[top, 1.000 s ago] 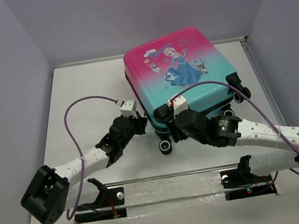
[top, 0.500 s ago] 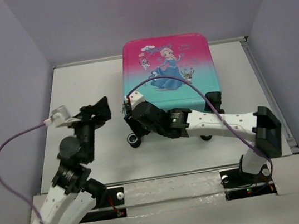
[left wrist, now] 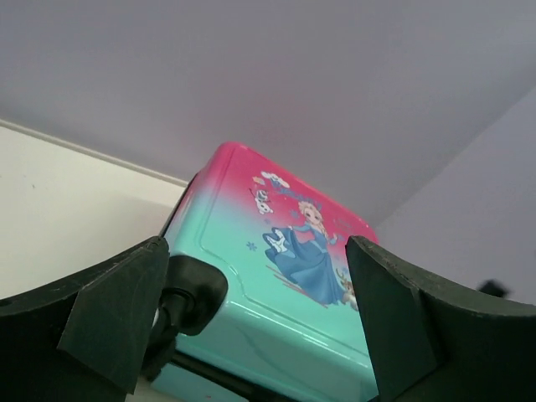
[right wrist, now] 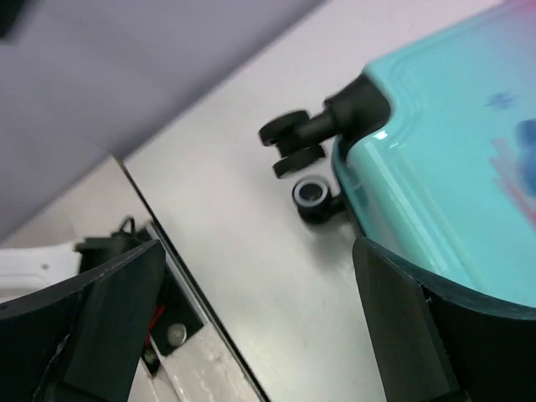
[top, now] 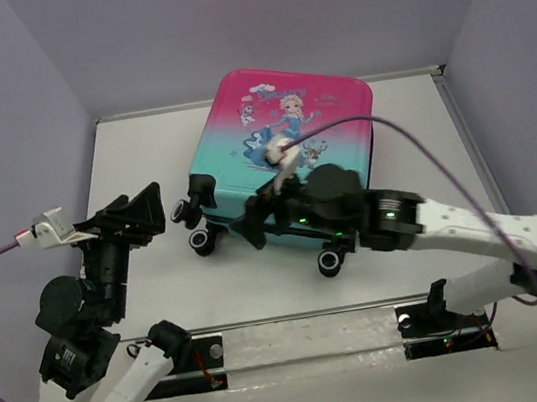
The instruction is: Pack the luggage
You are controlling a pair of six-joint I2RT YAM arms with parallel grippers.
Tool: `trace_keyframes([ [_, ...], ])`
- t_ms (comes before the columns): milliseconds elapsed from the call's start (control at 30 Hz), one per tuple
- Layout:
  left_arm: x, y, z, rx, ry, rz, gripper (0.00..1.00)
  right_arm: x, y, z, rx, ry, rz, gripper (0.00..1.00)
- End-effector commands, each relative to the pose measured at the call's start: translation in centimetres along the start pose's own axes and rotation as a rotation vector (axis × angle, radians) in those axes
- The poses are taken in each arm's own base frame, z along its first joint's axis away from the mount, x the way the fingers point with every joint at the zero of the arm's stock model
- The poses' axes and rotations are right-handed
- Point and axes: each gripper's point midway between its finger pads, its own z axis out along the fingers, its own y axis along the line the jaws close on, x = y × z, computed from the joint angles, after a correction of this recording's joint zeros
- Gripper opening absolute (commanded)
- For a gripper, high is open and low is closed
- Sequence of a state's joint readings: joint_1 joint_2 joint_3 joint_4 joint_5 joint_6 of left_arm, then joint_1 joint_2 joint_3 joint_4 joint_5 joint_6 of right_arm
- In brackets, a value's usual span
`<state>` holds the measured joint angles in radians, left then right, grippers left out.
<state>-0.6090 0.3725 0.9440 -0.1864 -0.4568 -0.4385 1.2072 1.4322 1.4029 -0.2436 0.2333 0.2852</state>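
Note:
The luggage (top: pixel 290 172) lies flat and closed on the white table, pink at the far end and teal at the near end, princess print up. Its black wheels (top: pixel 199 242) point left and toward me. My left gripper (top: pixel 149 214) hovers open to the left of it, clear of the shell. In the left wrist view the luggage (left wrist: pixel 285 276) and one wheel (left wrist: pixel 180 301) show between the spread fingers of the left gripper (left wrist: pixel 258 251). My right gripper (top: pixel 256 221) stands open over the near-left edge of the case. In the right wrist view, bare table lies between the jaws of the right gripper (right wrist: pixel 255 251), with the teal shell (right wrist: pixel 444 151) at the right.
Grey walls close in the table on three sides, with a raised rim (top: pixel 468 146) along the right edge. The arms' mounting rail (top: pixel 308 329) runs along the near edge. A purple cable (top: pixel 410 134) arcs above the case from the right wrist.
The luggage has turned so its wheels now face left. My left arm has opened and pulled back up to the left. My right gripper has swung left and opened.

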Motion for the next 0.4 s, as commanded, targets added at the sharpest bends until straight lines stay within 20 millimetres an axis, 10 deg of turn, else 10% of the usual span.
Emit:
trace_keyframes([
  [0, -0.3, -2.4, -0.5, 0.12, 0.057, 0.077, 0.99, -7.1, -5.1, -11.5, 0.136, -0.362, 0.045, 1.0],
  [200, 0.3, -2.1, -1.3, 0.139, 0.084, 0.1, 0.99, -4.1, -15.9, -25.2, 0.495, -0.583, 0.218, 1.0],
  [367, 4.1, -1.8, -0.4, 0.157, 0.159, 0.113, 0.99, -0.8, -18.5, -27.0, 0.553, -0.658, 0.302, 1.0],
])
